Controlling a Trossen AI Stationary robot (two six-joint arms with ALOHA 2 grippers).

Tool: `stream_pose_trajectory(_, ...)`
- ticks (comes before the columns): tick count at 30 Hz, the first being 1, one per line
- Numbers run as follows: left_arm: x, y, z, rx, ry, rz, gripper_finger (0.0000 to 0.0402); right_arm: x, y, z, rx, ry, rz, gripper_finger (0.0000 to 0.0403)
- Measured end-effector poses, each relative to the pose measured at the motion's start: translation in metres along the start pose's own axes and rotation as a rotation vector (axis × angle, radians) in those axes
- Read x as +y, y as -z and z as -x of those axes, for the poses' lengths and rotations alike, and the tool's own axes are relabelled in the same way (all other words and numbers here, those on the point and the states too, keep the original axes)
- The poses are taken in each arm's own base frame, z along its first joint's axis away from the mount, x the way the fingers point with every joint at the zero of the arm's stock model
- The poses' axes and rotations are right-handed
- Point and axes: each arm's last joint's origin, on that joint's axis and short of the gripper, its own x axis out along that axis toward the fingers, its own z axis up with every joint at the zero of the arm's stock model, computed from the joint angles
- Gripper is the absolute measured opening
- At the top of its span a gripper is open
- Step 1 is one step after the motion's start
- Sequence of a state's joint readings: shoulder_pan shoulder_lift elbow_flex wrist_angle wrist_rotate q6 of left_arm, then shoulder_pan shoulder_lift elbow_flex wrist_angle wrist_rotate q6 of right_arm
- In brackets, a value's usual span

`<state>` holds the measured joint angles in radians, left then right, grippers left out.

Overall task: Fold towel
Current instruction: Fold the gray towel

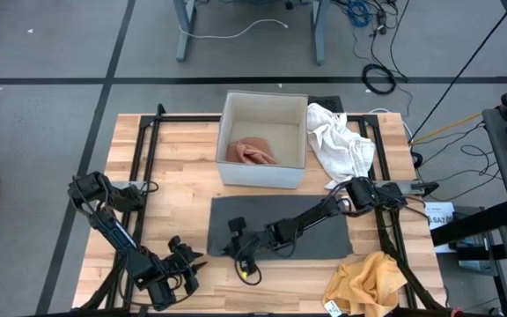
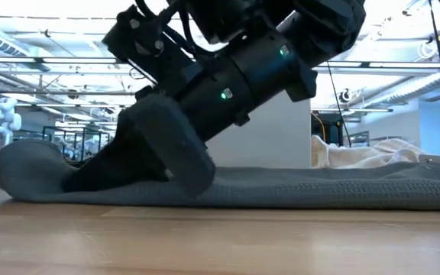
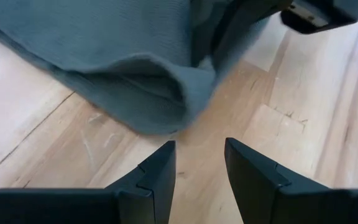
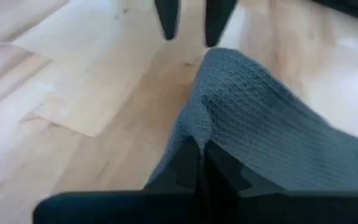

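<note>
A dark grey towel point(image 1: 311, 231) lies spread on the wooden table in front of the white box. My right gripper point(image 4: 199, 152) reaches across it from the table's right and is shut on the cloth at the towel's near left corner point(image 1: 236, 245). My left gripper point(image 3: 199, 165) stands open just left of that corner, near the table's front edge point(image 1: 192, 261). Its fingers point at the corner with bare wood between them, and it touches nothing. My right gripper pinches a raised ridge of the towel point(image 4: 209, 121) between its two fingers, at the near left corner. The fingers slant down from the table's right. One layer or several, I cannot tell. The corner bulges up slack point(image 3: 166, 93), and the rest of the towel lies flat on the table.
A white box point(image 1: 262, 180) holding a pinkish cloth point(image 1: 252, 152) stands behind the towel. A white cloth point(image 1: 341, 145) lies heaped at the back right and a yellow cloth point(image 1: 368, 282) at the front right. Bare wood shows left of the towel.
</note>
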<state>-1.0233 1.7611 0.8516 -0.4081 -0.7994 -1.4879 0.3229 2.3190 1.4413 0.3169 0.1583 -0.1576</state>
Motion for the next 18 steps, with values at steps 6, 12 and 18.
stream_pose_trajectory(6,-0.002,-0.002,0.0,-0.046,0.017,0.063,0.0144,0.002,-0.017,0.002,-0.003,0.153,0.111,0.0002)
stream_pose_trajectory(12,-0.002,-0.004,0.0,-0.133,0.015,0.15,0.0144,0.004,-0.036,0.004,0.024,0.23,0.187,0.0001)
stream_pose_trajectory(18,-0.001,-0.008,-0.001,-0.201,0.01,0.209,0.0176,0.002,-0.042,0.006,0.078,0.22,0.197,0.0001)
